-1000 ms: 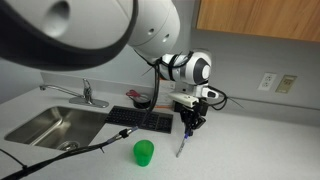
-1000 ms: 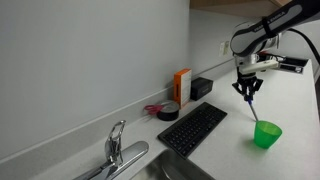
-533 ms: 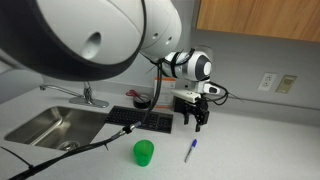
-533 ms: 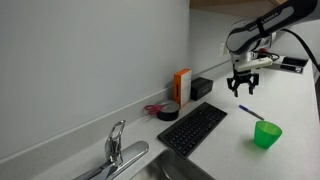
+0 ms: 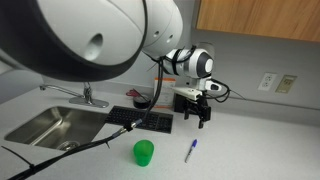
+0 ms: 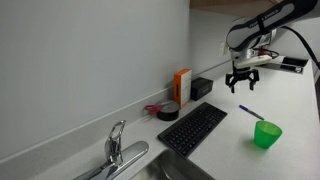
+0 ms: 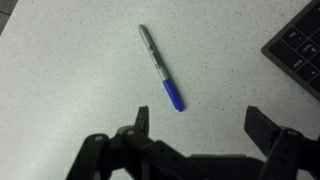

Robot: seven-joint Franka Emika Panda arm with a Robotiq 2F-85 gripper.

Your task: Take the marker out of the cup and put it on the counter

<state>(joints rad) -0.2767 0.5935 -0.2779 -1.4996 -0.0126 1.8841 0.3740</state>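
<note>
No legible text, seemingly

In an exterior view, looking from the front edge of the counter (image 5: 250, 140) toward the back edge; in an exterior view, along the back edge from the sink (image 6: 162, 171) end. Wrist view straight down, near. Shared: keyboard (image 5: 140, 119), cup (image 5: 144, 152).

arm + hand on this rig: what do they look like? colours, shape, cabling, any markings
The arm has glossy white rounded links with black bands at the joints. The wrist is a white ball-like joint with a black ring. The hand is matt black, with two blocky fingers on linkages. A thin black cable loops off the wrist. No readable markings.
</note>
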